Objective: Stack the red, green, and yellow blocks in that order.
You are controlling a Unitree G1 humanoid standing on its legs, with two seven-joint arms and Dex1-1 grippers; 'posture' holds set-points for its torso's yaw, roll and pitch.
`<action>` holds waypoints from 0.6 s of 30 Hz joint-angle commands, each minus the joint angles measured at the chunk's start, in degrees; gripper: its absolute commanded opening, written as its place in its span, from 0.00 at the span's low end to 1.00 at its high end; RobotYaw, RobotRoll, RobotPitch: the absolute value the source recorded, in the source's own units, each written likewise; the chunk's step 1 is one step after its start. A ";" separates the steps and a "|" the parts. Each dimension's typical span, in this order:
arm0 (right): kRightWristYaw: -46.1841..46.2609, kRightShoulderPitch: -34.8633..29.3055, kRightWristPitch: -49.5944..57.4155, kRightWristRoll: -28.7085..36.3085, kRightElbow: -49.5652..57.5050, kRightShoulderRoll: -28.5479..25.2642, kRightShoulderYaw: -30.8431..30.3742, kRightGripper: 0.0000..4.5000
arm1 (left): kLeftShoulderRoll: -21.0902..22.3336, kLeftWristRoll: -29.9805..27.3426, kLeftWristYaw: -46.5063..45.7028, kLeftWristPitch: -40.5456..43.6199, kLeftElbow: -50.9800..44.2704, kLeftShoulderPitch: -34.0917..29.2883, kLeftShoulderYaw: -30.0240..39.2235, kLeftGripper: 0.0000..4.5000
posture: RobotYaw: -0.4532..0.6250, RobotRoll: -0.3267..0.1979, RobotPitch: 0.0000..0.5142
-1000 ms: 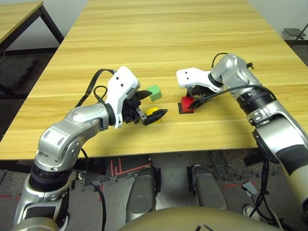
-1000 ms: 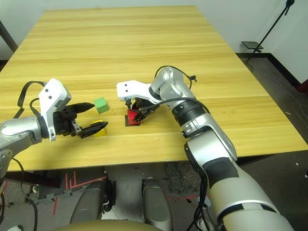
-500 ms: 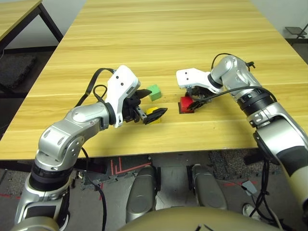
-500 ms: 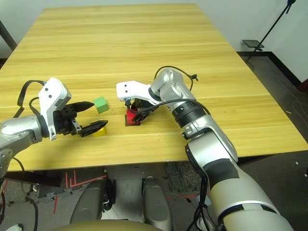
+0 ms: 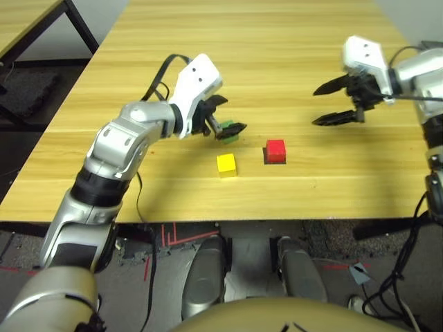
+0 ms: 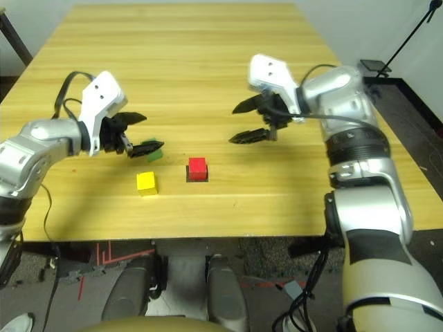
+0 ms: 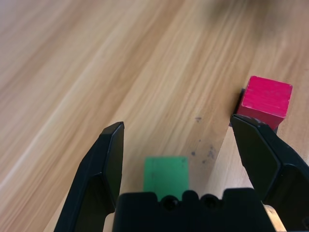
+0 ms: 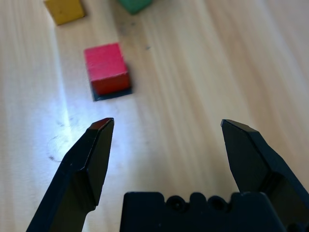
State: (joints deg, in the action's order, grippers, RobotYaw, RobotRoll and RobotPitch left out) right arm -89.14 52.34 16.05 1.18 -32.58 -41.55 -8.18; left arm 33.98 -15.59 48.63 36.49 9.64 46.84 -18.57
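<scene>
While the left gripper (image 5: pixel 229 124) hangs wide over the green block (image 7: pixel 165 176), the red block (image 5: pixel 275 149) lies beyond on its black patch (image 8: pixel 112 93); right gripper (image 6: pixel 249 121) spread, apart.

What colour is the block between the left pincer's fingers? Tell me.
Green: the green block lies between the open left pincer, seen best in the left wrist view.

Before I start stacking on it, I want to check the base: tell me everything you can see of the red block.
The red block is a small matte cube with clean edges, plain on every face shown. It sits upright and square on a flat black patch, whose edge peeks out beneath it, on the wooden table. Nothing is stacked on it and neither hand touches it. The yellow block lies apart on the robot's left side of it, the green block farther off, between the open left hand's fingers.
</scene>
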 commanded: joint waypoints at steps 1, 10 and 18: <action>2.07 -3.51 5.00 2.79 8.03 -0.40 1.19 0.99 | -1.10 4.68 4.88 -4.63 9.68 3.18 -2.89 1.00 | 0.65 0.42 0.11; 6.26 -7.92 12.27 7.02 17.64 -1.01 1.52 0.99 | -3.48 11.63 8.94 -5.57 22.21 7.00 -3.60 1.00 | 0.62 0.44 0.11; 7.60 -7.82 12.90 8.27 18.33 -0.86 0.67 0.99 | -3.72 14.10 9.77 -6.07 22.85 4.81 -2.73 1.00 | 0.62 0.43 0.12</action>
State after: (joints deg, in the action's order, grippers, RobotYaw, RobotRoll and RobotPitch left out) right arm -81.80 44.54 28.69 8.23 -15.13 -41.98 -7.29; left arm 30.61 -2.56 57.94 30.55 32.02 52.92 -21.36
